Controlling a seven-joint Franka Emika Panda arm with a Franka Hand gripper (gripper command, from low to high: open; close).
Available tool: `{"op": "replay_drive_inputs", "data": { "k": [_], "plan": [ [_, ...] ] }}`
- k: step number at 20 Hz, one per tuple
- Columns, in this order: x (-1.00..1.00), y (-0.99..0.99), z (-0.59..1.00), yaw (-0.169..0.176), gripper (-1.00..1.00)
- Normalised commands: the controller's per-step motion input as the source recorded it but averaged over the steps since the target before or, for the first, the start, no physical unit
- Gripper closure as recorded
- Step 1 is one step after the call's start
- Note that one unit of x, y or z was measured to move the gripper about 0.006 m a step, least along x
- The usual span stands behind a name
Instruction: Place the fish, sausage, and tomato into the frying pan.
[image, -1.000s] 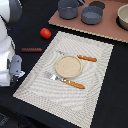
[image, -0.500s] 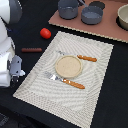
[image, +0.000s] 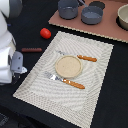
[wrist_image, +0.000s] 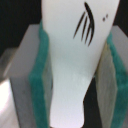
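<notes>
- In the wrist view, the end effector (wrist_image: 75, 75) was clamped on the fish (wrist_image: 75, 65), a flat white toy with dark fin strokes and a small dot near one end; its green-padded fingers (wrist_image: 40, 80) pressed against both narrow edges.
- In the exterior view, the white robot arm (image: 9, 45) stood at the exterior view's left edge, over the dark table (image: 20, 105); the end effector could be made out at the arm's lower end.
- Nearest in the exterior view lay a pale woven placemat (image: 95, 95), set at an angle on the table.
- On the placemat rested an orange-handled fork (image: 65, 81), just beside the near rim of a round beige plate (image: 68, 66).
- An orange-handled knife (image: 82, 57) lay along the far side of the plate.
- The sausage (image: 31, 49), a thin dark reddish-brown stick, lay on the table off the placemat, toward the exterior view's left and near the arm.
- The tomato (image: 45, 33), a glossy red ball, sat on the table beyond the sausage, just off the placemat's far corner.
- Farther back, a brown board (image: 100, 30) carried the cookware.
- The frying pan (image: 92, 14), shallow and blue-grey, sat on the board beside a taller grey pot (image: 68, 8).
- A beige bowl (image: 123, 16) stood at the board's end toward the exterior view's right, partly cut off by the frame edge.
</notes>
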Motion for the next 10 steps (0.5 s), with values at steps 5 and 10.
{"op": "replay_drive_inputs", "data": {
  "k": [5,10],
  "plan": [
    [0.78,0.73,1.00,0.034,1.00],
    [0.76,0.82,0.99,0.011,1.00]
  ]
}}
